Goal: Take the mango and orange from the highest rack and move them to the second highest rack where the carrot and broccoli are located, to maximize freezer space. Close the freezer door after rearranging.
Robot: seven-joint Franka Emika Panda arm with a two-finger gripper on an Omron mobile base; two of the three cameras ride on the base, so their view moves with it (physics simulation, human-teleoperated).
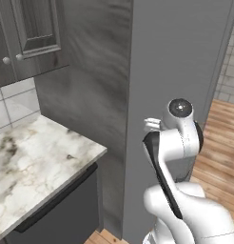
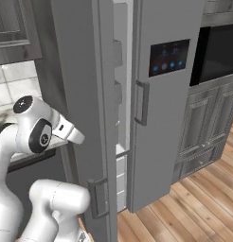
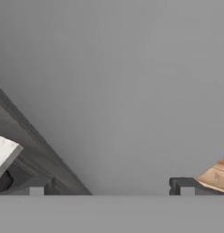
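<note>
At the lower left of your left base view sits a white marble counter (image 1: 38,157) with grey and brown veining. At the lower right of your right base view lies a wooden plank floor (image 2: 194,208).

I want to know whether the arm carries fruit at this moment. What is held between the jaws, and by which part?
Nothing is held. In the hand view the fingertips stand wide apart, with only the flat grey freezer door ahead of them.
</note>
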